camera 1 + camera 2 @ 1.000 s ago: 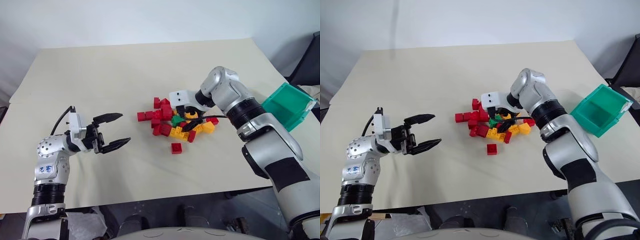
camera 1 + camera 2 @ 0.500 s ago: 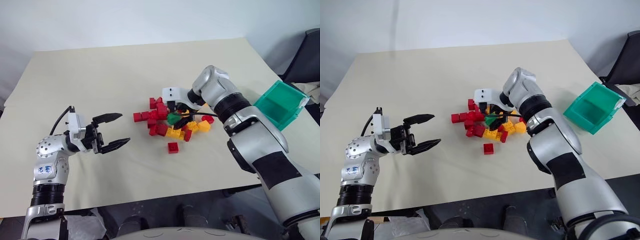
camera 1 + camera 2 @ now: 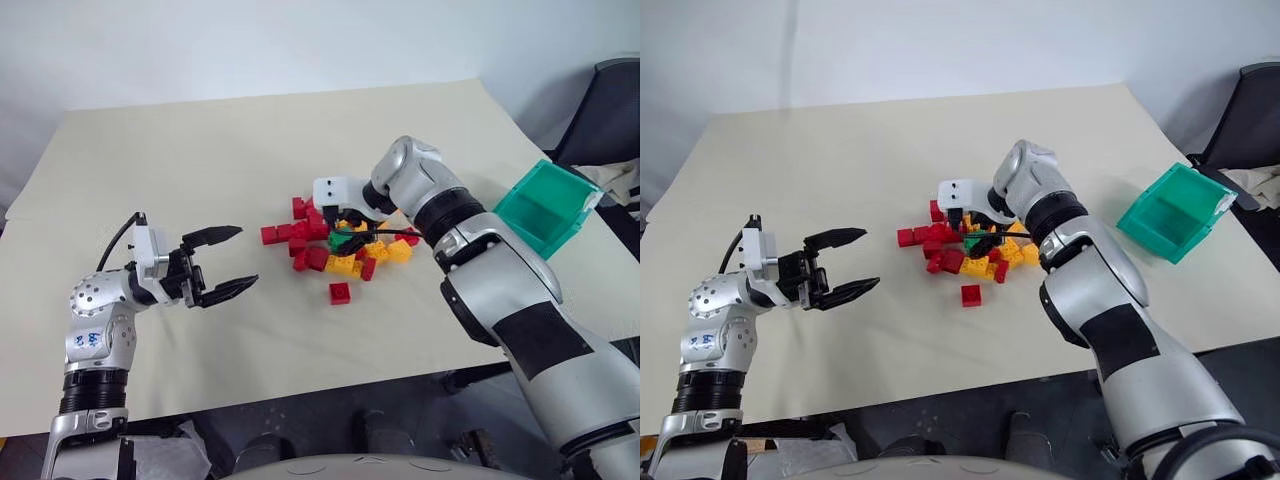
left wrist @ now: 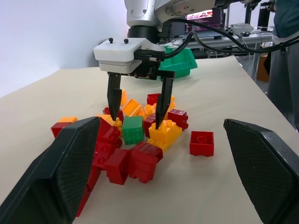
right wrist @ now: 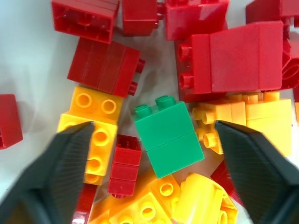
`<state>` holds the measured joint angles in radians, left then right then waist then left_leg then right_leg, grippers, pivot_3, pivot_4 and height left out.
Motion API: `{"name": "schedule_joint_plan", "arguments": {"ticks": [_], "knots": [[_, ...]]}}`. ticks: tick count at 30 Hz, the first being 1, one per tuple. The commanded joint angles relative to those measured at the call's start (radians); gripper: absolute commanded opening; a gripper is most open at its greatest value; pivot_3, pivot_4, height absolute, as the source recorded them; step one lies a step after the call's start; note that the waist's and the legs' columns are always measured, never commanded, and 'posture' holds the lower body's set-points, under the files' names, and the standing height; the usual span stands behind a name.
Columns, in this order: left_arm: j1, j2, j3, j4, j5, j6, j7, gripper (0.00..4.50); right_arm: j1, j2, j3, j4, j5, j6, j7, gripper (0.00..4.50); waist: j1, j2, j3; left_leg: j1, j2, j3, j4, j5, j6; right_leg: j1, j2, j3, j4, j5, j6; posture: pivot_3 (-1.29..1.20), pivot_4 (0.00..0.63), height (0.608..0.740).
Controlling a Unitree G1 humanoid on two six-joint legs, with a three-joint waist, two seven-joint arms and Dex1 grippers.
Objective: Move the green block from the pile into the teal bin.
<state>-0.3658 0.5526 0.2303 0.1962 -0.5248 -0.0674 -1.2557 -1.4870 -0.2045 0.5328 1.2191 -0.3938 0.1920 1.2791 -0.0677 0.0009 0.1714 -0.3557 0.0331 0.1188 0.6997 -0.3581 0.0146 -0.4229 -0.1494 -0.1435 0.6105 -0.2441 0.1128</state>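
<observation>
Nearest the robot, the left end effector (image 3: 228,262) hangs above the bare near-left part of the desk (image 3: 200,150), its two black fingers spread wide with nothing between them, pointing across toward the pile (image 3: 335,240) and well apart from it. A single red brick (image 3: 340,293) lies on its own just on the near side of the heap, clear of the others. Farther in, the pile sits a little right of the desk's middle, a loose scatter of red and yellow-orange bricks. The green block (image 5: 168,137) lies in the heart of it (studs showing along one side), pressed in among yellow-orange bricks with red ones just beside and behind. The right end effector (image 4: 138,112) is lowered over the pile, pointing steeply down, with one finger on either side of the green block; the fingers stand apart with a gap to the block on each side, so it is released and grips nothing, though the tips are down among the neighbouring bricks. Off to the right, well apart from the pile, the teal bin (image 3: 545,208) sits tilted at the desk's right edge, its open mouth turned toward the camera.
</observation>
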Motion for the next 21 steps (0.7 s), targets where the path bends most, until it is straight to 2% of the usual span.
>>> {"name": "schedule_joint_plan", "arguments": {"ticks": [1, 3, 10, 13, 21], "knots": [[0.000, 0.016, 0.023, -0.036, -0.022, -0.011, 0.006, 4.50, 0.039, 0.007, 0.014, 0.037, -0.041, 0.011, -0.048, 3.05, -0.001, -0.001, 0.000, 0.001, 0.001, 0.000, 0.000, 0.000, 0.000, 0.001, 0.000, 0.001, 0.000, 0.000, 0.000, 0.00, 0.150, 0.740], [-0.003, 0.015, 0.023, -0.038, -0.022, -0.011, 0.009, 4.50, 0.025, 0.011, -0.013, 0.034, -0.019, 0.028, -0.038, 2.45, -0.001, -0.001, 0.000, 0.002, 0.004, 0.001, 0.000, 0.000, 0.000, 0.000, 0.000, 0.002, 0.001, 0.000, -0.001, 0.00, 0.150, 0.740], [-0.005, 0.016, 0.026, -0.035, -0.020, -0.011, 0.013, 4.50, -0.008, -0.005, -0.080, -0.016, 0.027, 0.058, 0.045, 2.45, 0.000, 0.000, 0.000, -0.006, 0.004, 0.002, -0.003, -0.001, 0.000, -0.009, 0.000, 0.003, 0.000, 0.000, -0.001, 0.00, 0.150, 0.740], [-0.008, 0.018, 0.027, -0.026, -0.019, -0.013, 0.013, 4.50, -0.002, -0.024, -0.090, -0.038, 0.029, 0.055, 0.063, 2.45, 0.002, 0.000, 0.000, -0.017, -0.001, 0.002, -0.001, -0.002, 0.002, -0.018, 0.000, 0.002, -0.001, 0.001, -0.001, 0.00, 0.150, 0.740], [-0.012, 0.010, 0.021, -0.024, -0.017, -0.018, 0.018, 4.50, 0.020, -0.037, -0.071, -0.038, 0.001, 0.027, 0.030, 2.45, 0.004, 0.000, 0.000, -0.018, -0.001, 0.002, -0.002, -0.002, 0.002, -0.019, 0.000, 0.001, -0.002, 0.000, -0.001, 0.00, 0.150, 0.740]]}}
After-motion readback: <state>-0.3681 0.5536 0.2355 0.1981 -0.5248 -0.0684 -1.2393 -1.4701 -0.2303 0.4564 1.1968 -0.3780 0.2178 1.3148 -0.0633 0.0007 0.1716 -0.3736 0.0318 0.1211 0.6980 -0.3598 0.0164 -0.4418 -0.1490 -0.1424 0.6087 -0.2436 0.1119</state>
